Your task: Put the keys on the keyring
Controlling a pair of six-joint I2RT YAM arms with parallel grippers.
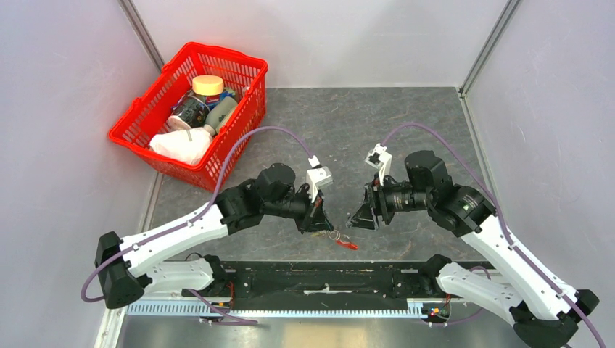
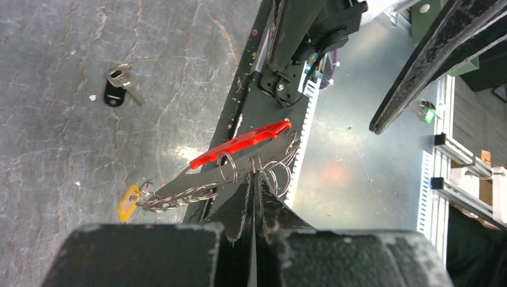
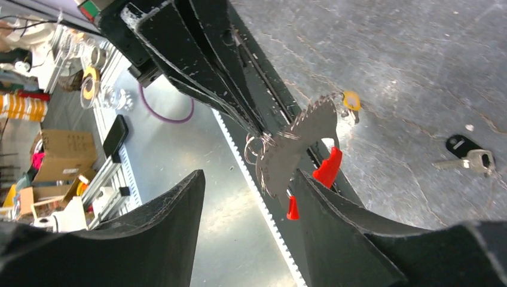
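My left gripper (image 1: 322, 224) (image 2: 254, 174) is shut on the keyring's thin wire rings (image 2: 276, 173) and holds them well above the table's near edge. A red strap (image 2: 242, 142) (image 3: 327, 167) (image 1: 348, 244) hangs from the rings, along with a flat grey serrated key (image 3: 298, 149) and a small yellow tag (image 2: 127, 202) (image 3: 351, 100). My right gripper (image 1: 360, 217) (image 3: 248, 185) is open, facing the left one, with the hanging key close to its right finger (image 3: 353, 227). A loose silver key with a black tag (image 2: 119, 86) (image 3: 469, 156) lies on the table.
A red plastic basket (image 1: 217, 52) with jars and a white cloth stands at the back left. A black rail (image 1: 326, 279) runs along the near edge under the grippers. Grey walls close in the left, right and back sides.
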